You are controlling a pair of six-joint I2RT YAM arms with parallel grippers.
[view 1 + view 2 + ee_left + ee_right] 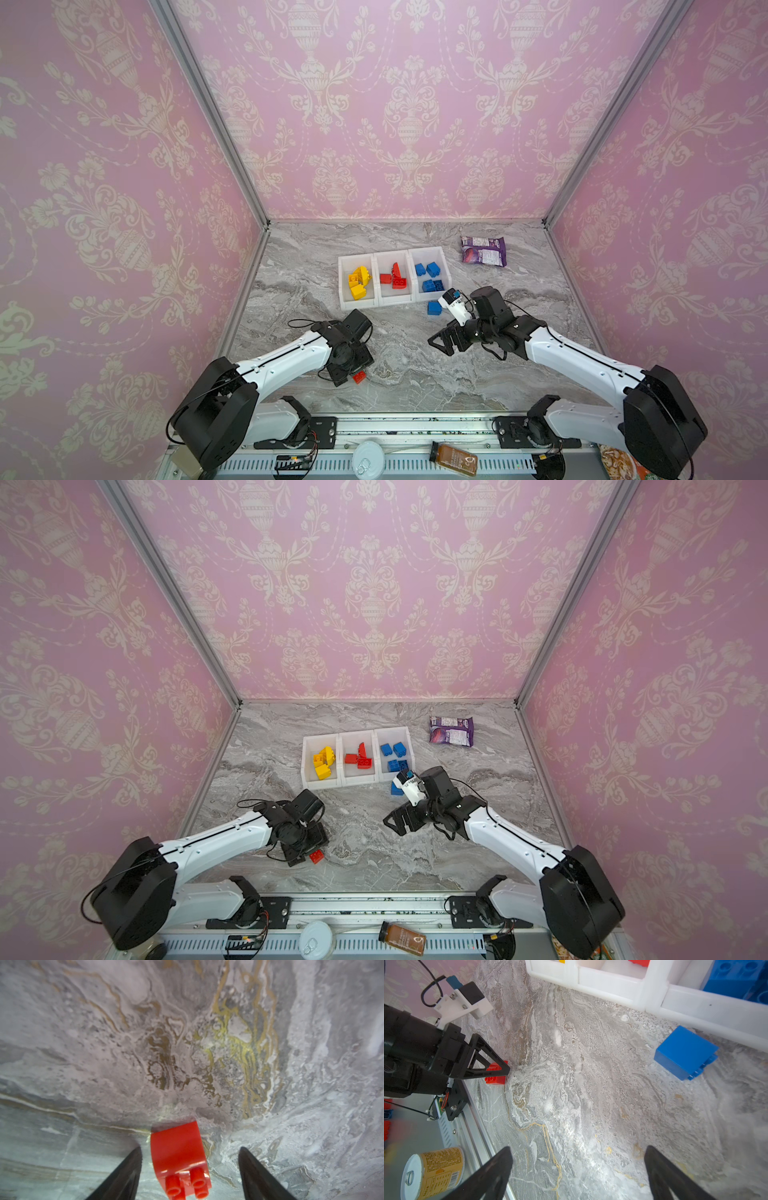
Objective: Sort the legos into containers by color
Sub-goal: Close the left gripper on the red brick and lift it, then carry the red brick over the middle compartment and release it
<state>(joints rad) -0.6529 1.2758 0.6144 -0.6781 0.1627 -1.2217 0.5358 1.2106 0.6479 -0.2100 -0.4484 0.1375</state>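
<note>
Half-open left claw (190, 1148) straddles red brick (176, 1153).

robot test cell in lab, dressed as home. my workspace boxed by three flat panels (411, 104) in pink damask wallpaper, held in bare aluminium posts (208, 112). tabletop (415, 374) is marble-pattern sheet. my left arm (286, 357) and right arm (582, 361) bolted to aluminium rail (415, 430) at front edge, exposed cables, slotted cable duct (415, 465) below. props about: containers (357, 304) of legos (399, 282), snack packet (483, 250), tin can (368, 457) and bottle (455, 459) on front ledge.
</note>
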